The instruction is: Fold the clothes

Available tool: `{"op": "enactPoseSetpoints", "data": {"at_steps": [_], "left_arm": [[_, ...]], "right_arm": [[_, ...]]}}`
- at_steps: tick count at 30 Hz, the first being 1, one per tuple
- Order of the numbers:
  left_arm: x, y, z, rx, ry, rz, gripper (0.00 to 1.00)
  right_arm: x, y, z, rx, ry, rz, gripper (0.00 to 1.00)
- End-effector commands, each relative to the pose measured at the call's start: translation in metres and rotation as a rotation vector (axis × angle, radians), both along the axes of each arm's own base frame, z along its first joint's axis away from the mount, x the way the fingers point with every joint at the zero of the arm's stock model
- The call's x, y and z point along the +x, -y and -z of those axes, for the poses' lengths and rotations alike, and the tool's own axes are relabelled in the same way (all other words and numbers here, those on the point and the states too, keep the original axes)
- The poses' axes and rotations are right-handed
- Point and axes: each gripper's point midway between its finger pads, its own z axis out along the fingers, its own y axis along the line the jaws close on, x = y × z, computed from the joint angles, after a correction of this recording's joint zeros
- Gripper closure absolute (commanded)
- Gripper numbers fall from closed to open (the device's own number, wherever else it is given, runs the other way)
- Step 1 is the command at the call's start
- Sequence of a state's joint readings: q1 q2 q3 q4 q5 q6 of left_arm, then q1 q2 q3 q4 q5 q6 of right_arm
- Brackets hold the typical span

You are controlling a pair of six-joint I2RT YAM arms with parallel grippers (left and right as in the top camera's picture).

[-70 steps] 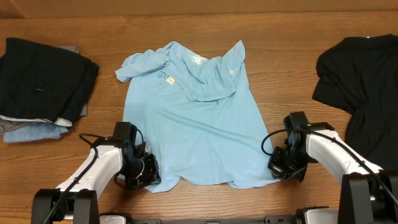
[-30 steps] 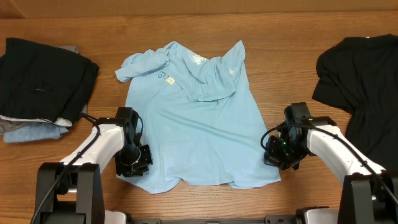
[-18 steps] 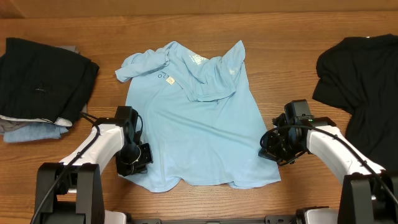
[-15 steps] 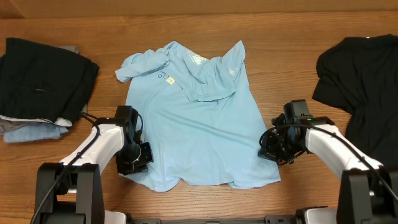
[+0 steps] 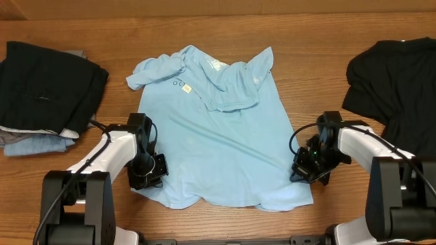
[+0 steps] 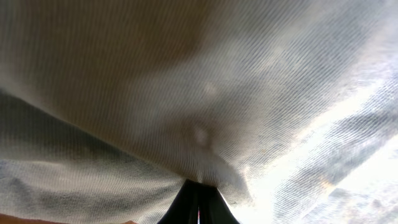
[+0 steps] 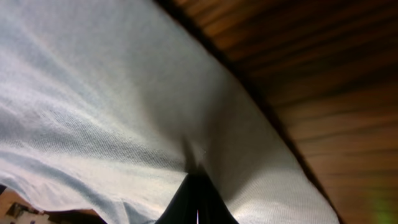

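The clothes, a light sky-blue T-shirt point(image 5: 218, 136), lie spread on the wooden table with the collar end rumpled at the back and white print near the neck. My left gripper point(image 5: 148, 173) is at the shirt's left side near the hem, shut on a pinch of the blue fabric point(image 6: 199, 130), which fills the left wrist view. At the shirt's right edge near the hem, my right gripper point(image 5: 304, 170) is likewise shut on the fabric point(image 7: 124, 112), with bare wood showing beyond the cloth edge.
A stack of folded black, grey and dull-blue garments point(image 5: 44, 88) sits at the left edge. A plain black shirt point(image 5: 398, 88) lies crumpled at the right, close to my right arm. A strip of bare wood runs just below the shirt hem.
The left gripper has shut on the shirt's left side. The right gripper has drawn the right edge outward, so the shirt lies wider and flatter at the hem; the back right corner shifted slightly.
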State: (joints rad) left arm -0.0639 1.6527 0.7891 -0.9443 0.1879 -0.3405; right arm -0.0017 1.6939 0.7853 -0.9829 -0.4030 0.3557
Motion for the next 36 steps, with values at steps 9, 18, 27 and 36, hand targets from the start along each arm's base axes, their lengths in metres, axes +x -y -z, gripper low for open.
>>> {"op": "enactPoseSetpoints", "data": {"at_steps": [9, 18, 27, 36], "left_arm": [[-0.026, -0.011, 0.005, 0.062, -0.122, 0.014, 0.95], [-0.034, 0.004, -0.016, -0.023, -0.202, -0.016, 0.96], [0.018, 0.01, -0.073, -0.046, -0.02, -0.006, 0.96], [0.132, 0.018, -0.158, -0.082, 0.495, 0.077, 0.94]], "right_arm": [[0.015, 0.041, 0.001, -0.202, 0.004, -0.018, 0.96], [0.028, 0.041, -0.011, -0.199, 0.026, -0.03, 0.96], [0.076, 0.031, -0.073, -0.12, 0.155, -0.074, 0.96], [0.106, -0.026, -0.131, 0.17, 0.432, -0.396, 0.96]]}}
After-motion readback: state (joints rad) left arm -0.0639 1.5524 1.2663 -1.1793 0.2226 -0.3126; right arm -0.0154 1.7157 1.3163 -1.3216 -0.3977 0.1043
